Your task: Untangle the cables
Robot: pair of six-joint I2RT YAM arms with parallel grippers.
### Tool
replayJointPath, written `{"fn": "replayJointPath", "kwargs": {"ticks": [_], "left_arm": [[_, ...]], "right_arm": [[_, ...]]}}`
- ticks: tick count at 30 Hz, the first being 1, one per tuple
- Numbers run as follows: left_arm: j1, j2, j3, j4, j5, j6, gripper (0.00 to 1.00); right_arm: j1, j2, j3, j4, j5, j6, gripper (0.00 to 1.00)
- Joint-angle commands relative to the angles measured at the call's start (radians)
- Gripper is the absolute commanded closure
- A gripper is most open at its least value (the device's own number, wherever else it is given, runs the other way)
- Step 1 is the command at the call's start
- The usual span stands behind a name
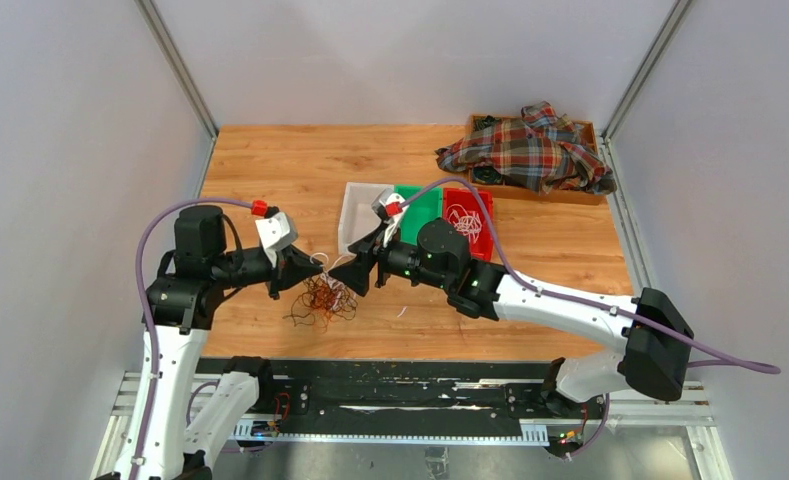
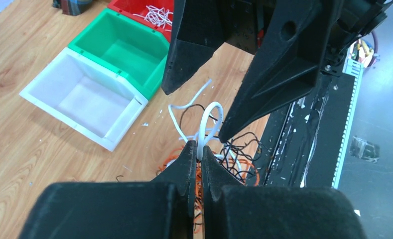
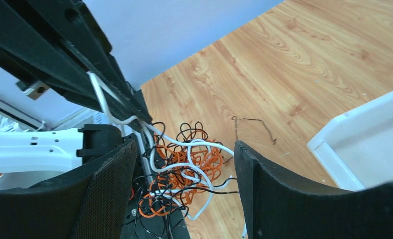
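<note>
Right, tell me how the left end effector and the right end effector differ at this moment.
The left black two-finger end effector is shut, pinching a thin white cable; the right black two-finger end effector stands open, gripping nothing. The left reaches in from the left, the right from the right. Both hover above the tangle of orange, black and white cables, tips facing each other.

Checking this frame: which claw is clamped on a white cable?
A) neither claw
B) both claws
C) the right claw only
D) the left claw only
D: the left claw is shut with a white cable pinched at its tips, while the right claw stands open, its fingers wide apart and closed on nothing.
</note>
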Motion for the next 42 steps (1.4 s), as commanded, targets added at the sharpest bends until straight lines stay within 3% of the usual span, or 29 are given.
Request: {"fn": "replayJointPath", "kwargs": {"ticks": [1, 18, 24, 35, 42], "left_arm": [[-0.001, -0.014, 0.045, 0.030, 0.040, -0.058, 0.99], [-0.002, 0.011, 0.115, 0.031, 0.075, -0.095, 0.99], [-0.003, 0.032, 0.181, 0.033, 0.076, -0.093, 1.00], [-0.004, 0.013, 0.135, 0.197, -0.089, -0.181, 1.00], [-0.009, 0.018, 0.114, 0.285, -0.150, -0.323, 1.00]], "right_arm": [[0.013, 0.011, 0.019, -0.001, 0.078, -0.047, 0.30], [0.051, 0.123, 0.112, 0.004, 0.145, -0.091, 0.38], [0.053, 0.163, 0.071, 0.005, 0.233, -0.080, 0.38], [0.002, -0.052, 0.010, -0.046, 0.275, -0.101, 0.31], [0.018, -0.084, 0.018, 0.052, 0.096, -0.088, 0.27]]}}
